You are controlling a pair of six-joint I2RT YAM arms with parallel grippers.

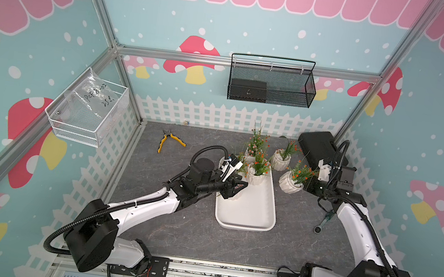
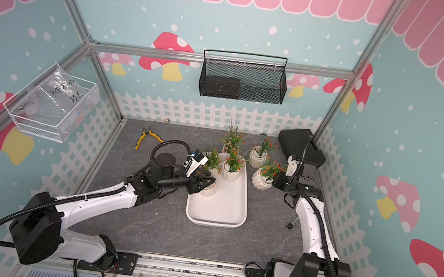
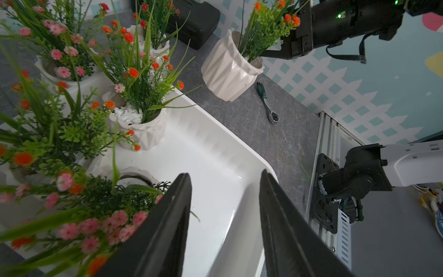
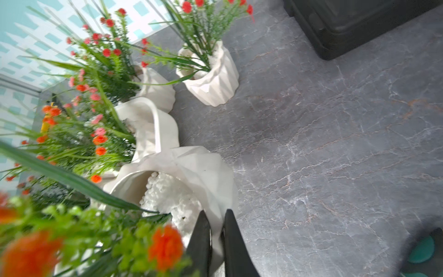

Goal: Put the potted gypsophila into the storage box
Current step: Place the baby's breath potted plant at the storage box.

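One potted gypsophila (image 4: pixel 191 167) has its rim pinched in the right claw (image 4: pixel 216 217)

White ribbed potted gypsophila (image 1: pixel 256 179) stand in the white storage box's (image 1: pixel 245 227) upper end; others sit just right, one tilted.

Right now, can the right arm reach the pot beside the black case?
Probably not yet: the right end effector is shut on the tilted pot; the case-side pot looks unobstructed.
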